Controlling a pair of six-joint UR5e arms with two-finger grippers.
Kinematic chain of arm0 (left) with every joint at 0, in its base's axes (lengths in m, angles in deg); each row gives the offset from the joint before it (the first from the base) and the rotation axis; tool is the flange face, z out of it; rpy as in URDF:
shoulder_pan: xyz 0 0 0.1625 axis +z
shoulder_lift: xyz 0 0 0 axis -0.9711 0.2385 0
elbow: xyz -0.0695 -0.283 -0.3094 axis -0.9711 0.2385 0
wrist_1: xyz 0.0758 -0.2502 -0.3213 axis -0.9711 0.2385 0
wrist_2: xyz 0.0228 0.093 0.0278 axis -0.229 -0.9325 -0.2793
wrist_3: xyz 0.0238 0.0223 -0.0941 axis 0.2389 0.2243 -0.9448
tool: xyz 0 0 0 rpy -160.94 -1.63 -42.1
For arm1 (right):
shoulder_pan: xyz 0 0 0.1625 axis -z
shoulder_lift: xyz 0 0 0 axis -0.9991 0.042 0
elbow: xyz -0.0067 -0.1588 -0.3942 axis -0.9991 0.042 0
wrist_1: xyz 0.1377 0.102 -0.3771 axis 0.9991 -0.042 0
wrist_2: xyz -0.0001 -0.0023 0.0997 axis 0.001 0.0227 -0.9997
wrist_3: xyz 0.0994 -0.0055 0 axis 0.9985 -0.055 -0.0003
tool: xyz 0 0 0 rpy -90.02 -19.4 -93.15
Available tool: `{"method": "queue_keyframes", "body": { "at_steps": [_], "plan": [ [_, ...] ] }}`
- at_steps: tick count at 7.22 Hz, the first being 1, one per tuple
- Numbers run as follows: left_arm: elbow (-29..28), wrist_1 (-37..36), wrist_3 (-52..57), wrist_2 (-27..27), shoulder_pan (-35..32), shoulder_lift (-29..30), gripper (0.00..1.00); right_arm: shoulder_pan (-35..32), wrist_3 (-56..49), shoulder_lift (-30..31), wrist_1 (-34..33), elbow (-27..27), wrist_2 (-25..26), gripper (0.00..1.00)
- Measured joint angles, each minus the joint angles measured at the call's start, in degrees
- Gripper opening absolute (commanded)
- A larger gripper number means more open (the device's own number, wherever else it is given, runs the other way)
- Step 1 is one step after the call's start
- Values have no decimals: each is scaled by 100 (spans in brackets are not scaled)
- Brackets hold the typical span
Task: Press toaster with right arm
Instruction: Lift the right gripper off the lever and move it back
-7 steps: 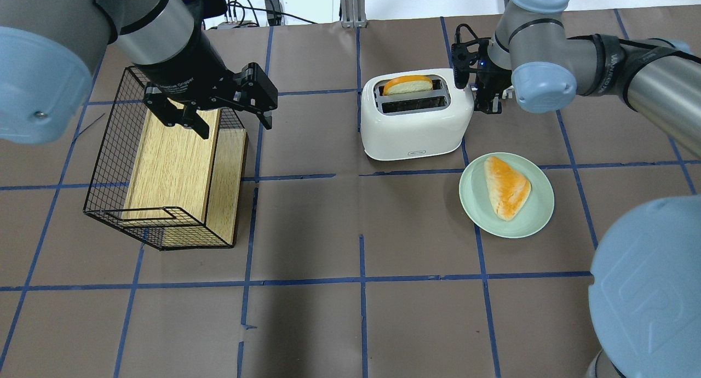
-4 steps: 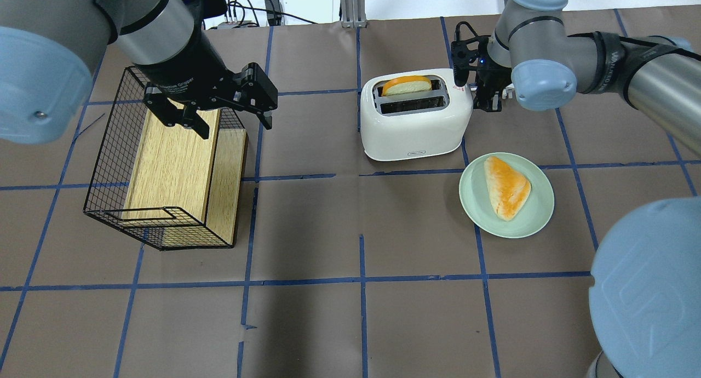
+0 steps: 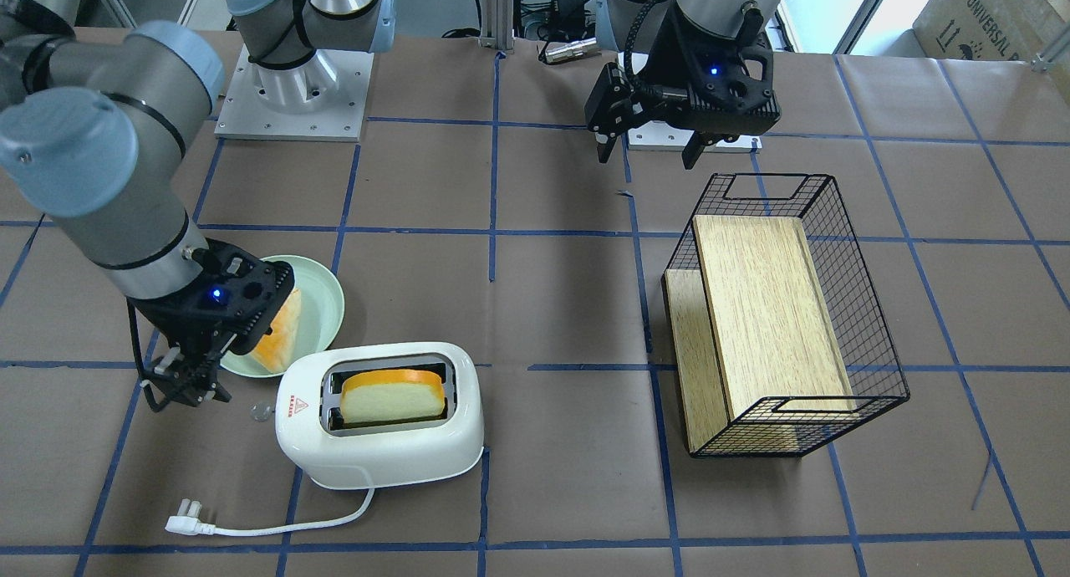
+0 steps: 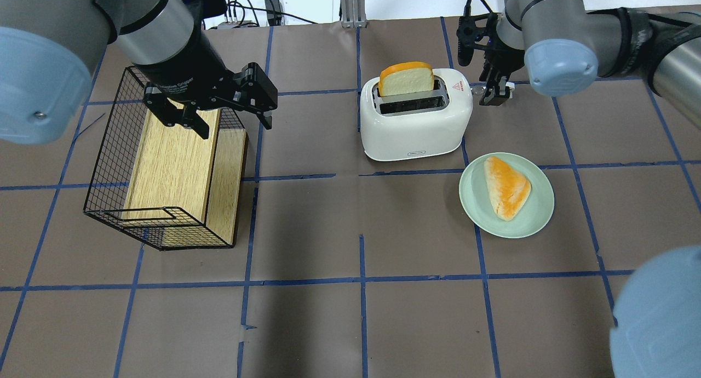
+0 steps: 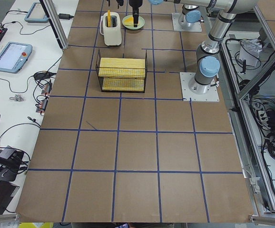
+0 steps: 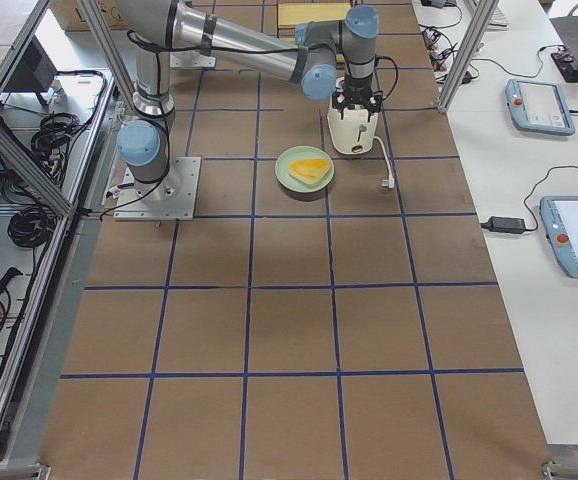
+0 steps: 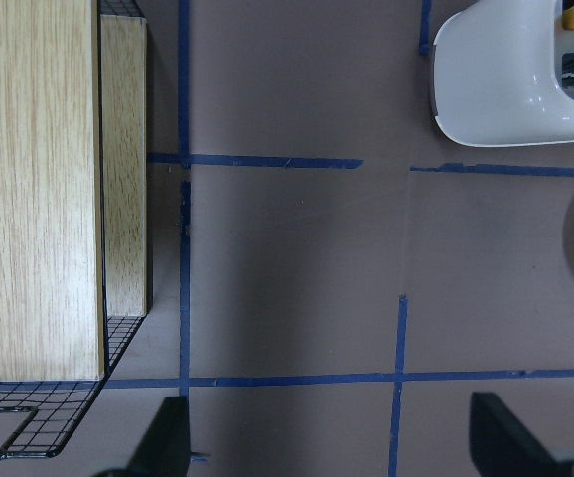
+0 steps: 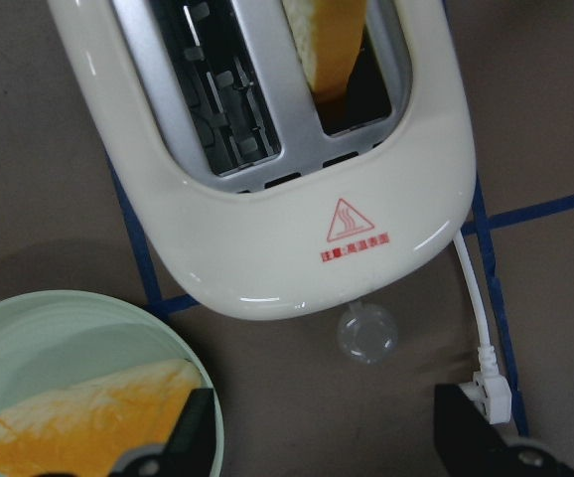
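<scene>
Plug [image 3: 182, 524] and white cord [image 3: 276, 527] lay nearest the operators' side, the cord running back to the toaster [image 3: 384, 464]; toaster stood upright on the brown table [image 3: 568, 309], a slice of bread [image 3: 391, 397] standing in the slot on the operators' side, orange crust well above the top; red triangle [image 3: 298, 406] marked the end facing the right claw [image 3: 185, 393]; right claw hung just beside that end, not touching as far as the wrist view showed, fingers spread wide, holding nothing; clear round knob [image 8: 366, 333] just off the toaster's end lay between them in that view; behind, green plate [image 3: 322, 305] carried a wedge of bread [image 3: 277, 347]; across the table, well apart, wire basket [image 3: 869, 309] held a wooden box [image 3: 769, 309]; farthest, left claw [image 3: 648, 152] hung in the air near the basket's rear end, fingers likewise spread, empty.
</scene>
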Motion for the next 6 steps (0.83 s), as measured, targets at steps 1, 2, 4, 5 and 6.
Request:
{"method": "queue_keyframes", "body": {
  "at_steps": [1, 2, 4, 5, 6],
  "plan": [
    [0, 0, 0, 0, 0, 0, 100, -3, 1169, 417, 393, -99, 20, 100],
    [0, 0, 0, 0, 0, 2, 100, -11, 2470, 894, 908, -175, 120, 100],
    [0, 0, 0, 0, 0, 4, 100, -34, 4271, 1616, 1852, -239, 433, 100],
    [0, 0, 0, 0, 0, 5, 100, -37, 4802, 1746, 2106, -253, 484, 100],
    [1, 0, 0, 0, 0, 3, 100, -45, 5256, 1806, 2325, -256, 492, 100]
  ]
}}
